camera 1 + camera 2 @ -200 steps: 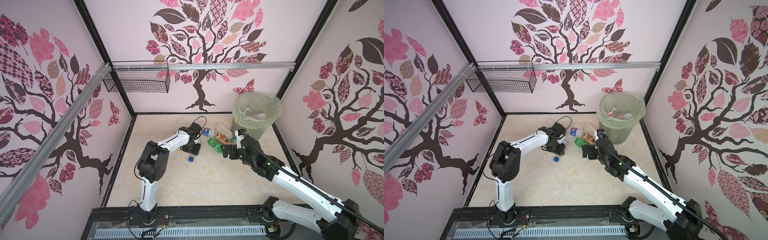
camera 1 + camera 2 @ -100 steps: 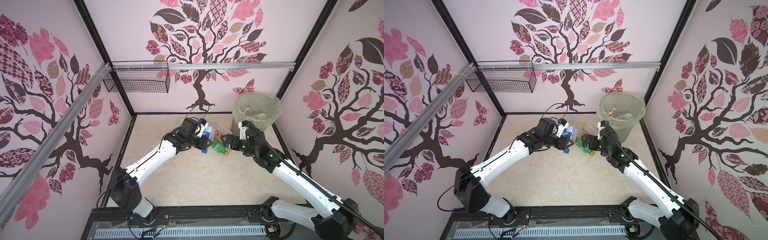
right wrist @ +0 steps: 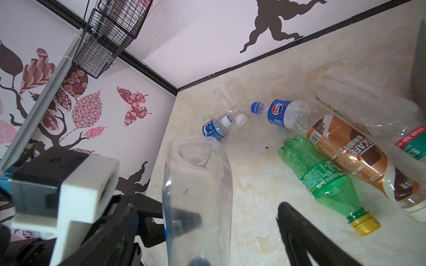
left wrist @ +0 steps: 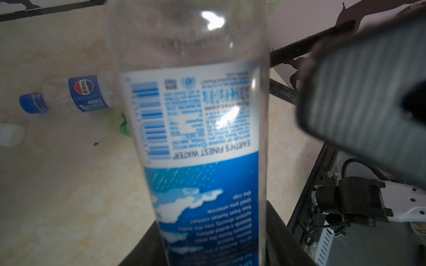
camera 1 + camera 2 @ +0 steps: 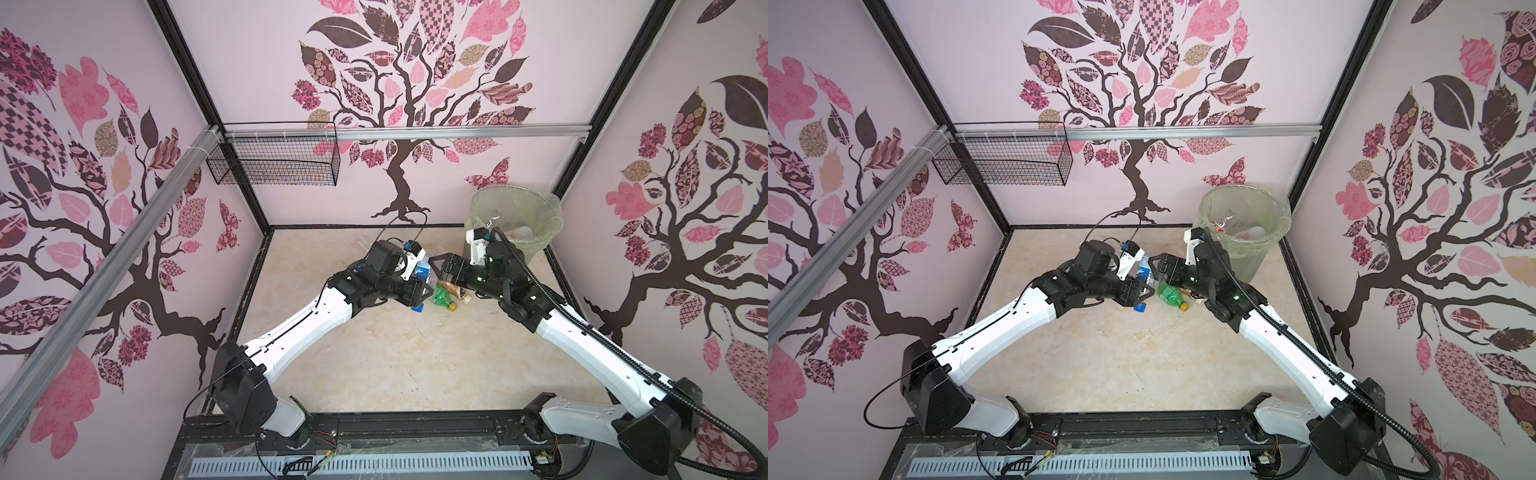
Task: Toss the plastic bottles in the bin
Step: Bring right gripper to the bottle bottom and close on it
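The left gripper [image 5: 423, 290] pinches a clear water bottle [image 4: 196, 138] near its blue-capped end, a little way from the bin [image 5: 536, 245], to its left in both top views. The bottle's blue-and-white label reads "EARTH'S FINEST WATER"; the smaller print is too blurred to read. The right gripper [image 5: 439, 269], between that bottle and the bin, stands spread wide and holds nothing, with one ribbed pad [image 4: 368, 92] just beside the bottle.

On the floor to the left of the bin lie several bottles:
- a green Sprite bottle [image 3: 322, 175] with a yellow cap
- a brown bottle [image 3: 352, 156] showing "SCAFE"
- a Pepsi bottle [image 3: 280, 114] with Chinese lettering
- a small blue-labelled bottle [image 3: 214, 129]
- an unlabelled clear bottle [image 3: 230, 106]

A red-and-green-labelled bottle [image 3: 412, 142] is cut off at the edge of the right wrist view. The grey mesh bin, lined with a greenish bag, holds pale bottles that are hard to make out.
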### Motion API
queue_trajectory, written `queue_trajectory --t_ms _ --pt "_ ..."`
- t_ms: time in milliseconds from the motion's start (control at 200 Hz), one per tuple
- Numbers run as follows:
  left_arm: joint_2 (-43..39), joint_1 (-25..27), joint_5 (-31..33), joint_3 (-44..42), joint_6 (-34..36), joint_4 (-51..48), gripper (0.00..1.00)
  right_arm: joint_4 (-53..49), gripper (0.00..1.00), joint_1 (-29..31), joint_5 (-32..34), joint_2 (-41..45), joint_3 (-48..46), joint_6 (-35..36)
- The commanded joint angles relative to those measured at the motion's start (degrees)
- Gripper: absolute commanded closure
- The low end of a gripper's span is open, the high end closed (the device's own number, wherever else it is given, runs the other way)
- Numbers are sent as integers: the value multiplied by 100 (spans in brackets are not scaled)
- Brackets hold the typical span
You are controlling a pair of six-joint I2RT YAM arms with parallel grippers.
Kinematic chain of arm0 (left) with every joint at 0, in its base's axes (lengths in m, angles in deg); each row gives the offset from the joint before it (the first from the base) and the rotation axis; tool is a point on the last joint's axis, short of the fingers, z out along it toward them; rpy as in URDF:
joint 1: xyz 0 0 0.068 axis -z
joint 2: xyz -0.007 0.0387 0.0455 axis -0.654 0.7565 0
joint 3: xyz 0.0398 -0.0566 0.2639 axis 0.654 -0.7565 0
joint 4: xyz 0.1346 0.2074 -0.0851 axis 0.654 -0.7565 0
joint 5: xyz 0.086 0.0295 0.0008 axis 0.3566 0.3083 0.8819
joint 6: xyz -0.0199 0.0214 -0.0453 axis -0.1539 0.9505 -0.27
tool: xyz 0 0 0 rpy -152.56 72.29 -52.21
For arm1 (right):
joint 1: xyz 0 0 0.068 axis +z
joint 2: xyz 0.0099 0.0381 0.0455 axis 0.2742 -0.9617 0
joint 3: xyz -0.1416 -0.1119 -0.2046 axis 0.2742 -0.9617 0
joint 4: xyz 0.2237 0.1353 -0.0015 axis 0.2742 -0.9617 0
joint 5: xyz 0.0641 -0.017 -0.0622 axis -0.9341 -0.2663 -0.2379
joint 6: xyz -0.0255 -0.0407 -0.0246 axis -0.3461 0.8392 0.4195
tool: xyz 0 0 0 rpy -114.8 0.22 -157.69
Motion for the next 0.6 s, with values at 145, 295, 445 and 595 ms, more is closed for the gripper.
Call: queue_trajectory --t_ms 145,295,445,595 --pt "-117 22 -184 -169 -33 188 47 292 11 19 -222 -290 123 -114" --pt "-60 45 -184 -144 -34 160 47 467 16 18 -375 -527 153 -203" --pt "-56 55 -162 -159 -26 154 46 534 24 30 -383 -664 155 -215" --pt "-37 56 -122 -138 -26 154 43 476 40 27 -409 -743 274 -132"
